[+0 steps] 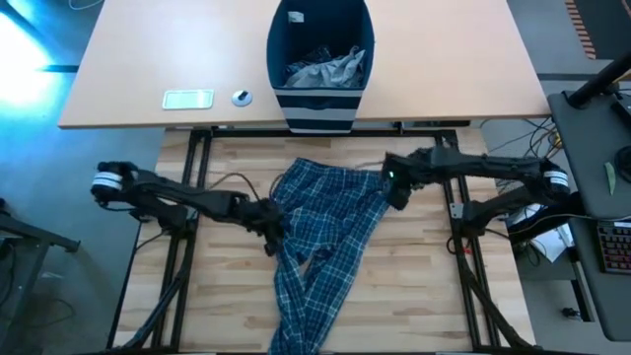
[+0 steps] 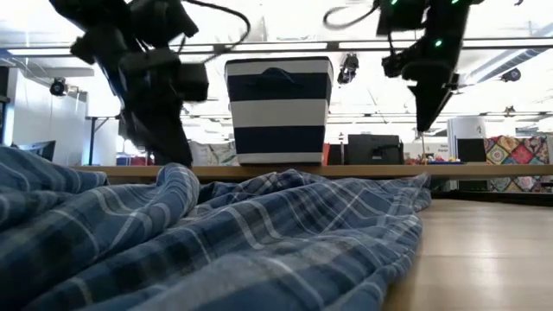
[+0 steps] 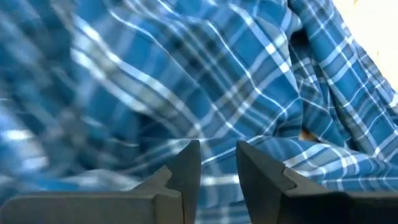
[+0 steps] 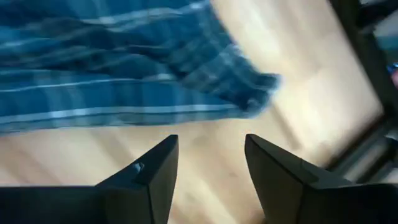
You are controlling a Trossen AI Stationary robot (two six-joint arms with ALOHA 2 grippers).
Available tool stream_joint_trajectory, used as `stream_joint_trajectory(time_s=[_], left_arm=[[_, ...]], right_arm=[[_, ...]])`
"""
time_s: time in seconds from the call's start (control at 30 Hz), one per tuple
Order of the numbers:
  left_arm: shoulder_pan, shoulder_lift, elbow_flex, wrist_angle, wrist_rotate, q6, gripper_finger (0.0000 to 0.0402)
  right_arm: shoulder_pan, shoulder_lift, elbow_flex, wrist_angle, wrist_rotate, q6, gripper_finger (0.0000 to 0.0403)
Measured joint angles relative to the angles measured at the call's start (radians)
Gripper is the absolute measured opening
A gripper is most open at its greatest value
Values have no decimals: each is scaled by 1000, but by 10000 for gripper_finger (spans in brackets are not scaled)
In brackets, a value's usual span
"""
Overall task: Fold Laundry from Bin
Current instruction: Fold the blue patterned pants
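I have my left gripper point(image 1: 273, 232) low at the left edge of the plaid trousers point(image 1: 320, 247), fingers a little apart; I can't tell whether cloth is caught between them. The one pair lies on the wooden table point(image 1: 414, 296), waist toward the bin point(image 1: 320, 59), legs running toward the near edge. Only the overhead shows crumpled grey laundry point(image 1: 325, 69) inside the bin. My right gripper point(image 1: 397, 197) hovers parted and empty by the waistband's right corner.
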Motion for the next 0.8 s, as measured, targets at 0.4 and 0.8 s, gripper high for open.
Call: stream_joint_trajectory(time_s=[0.4, 0.8], left_arm=[[-27, 132, 18, -228, 98, -5, 126], [-101, -181, -26, -608, 47, 86, 128]], right_arm=[[442, 237, -226, 787, -115, 193, 184], [334, 528, 50, 273, 8, 168, 185]])
